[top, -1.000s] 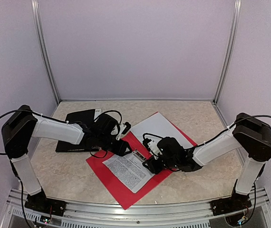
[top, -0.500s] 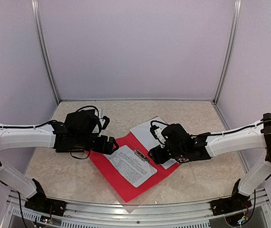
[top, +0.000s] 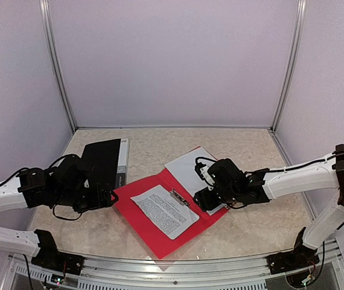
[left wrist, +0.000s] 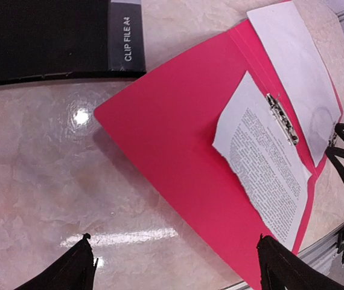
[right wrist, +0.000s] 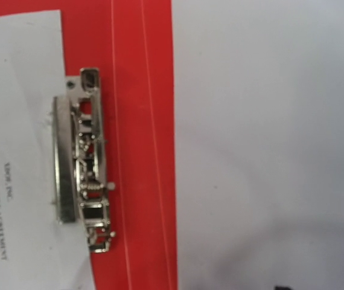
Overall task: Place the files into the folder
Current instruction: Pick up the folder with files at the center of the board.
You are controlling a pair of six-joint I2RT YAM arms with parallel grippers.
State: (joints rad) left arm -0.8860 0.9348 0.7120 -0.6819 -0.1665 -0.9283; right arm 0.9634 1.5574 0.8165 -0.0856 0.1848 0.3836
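The red folder [top: 154, 232] lies open in the middle of the table. One of the files, a printed sheet [top: 165, 210], sits on it under the metal clip [top: 180, 197]. Another, a blank white sheet [top: 187, 164], rests on the folder's right flap. My left gripper [top: 105, 199] hovers off the folder's left corner, open and empty. From the left wrist its fingertips [left wrist: 80, 264] stand far apart above marble and the folder [left wrist: 178, 139]. My right gripper [top: 203, 199] hangs low beside the clip [right wrist: 84, 163], over the blank sheet [right wrist: 268, 151], open, with only a fingertip [right wrist: 280, 287] showing.
A black package labelled CLIP FILE A4 [top: 102, 160] lies flat at the back left, close to the folder's left corner. A metal rail [top: 172, 269] runs along the near table edge. White walls and corner posts [top: 57, 66] enclose the sides and back.
My left arm pulled back to the left, off the folder, and its gripper opened wide. The right gripper also opened and stayed near the clip. The black package is now uncovered.
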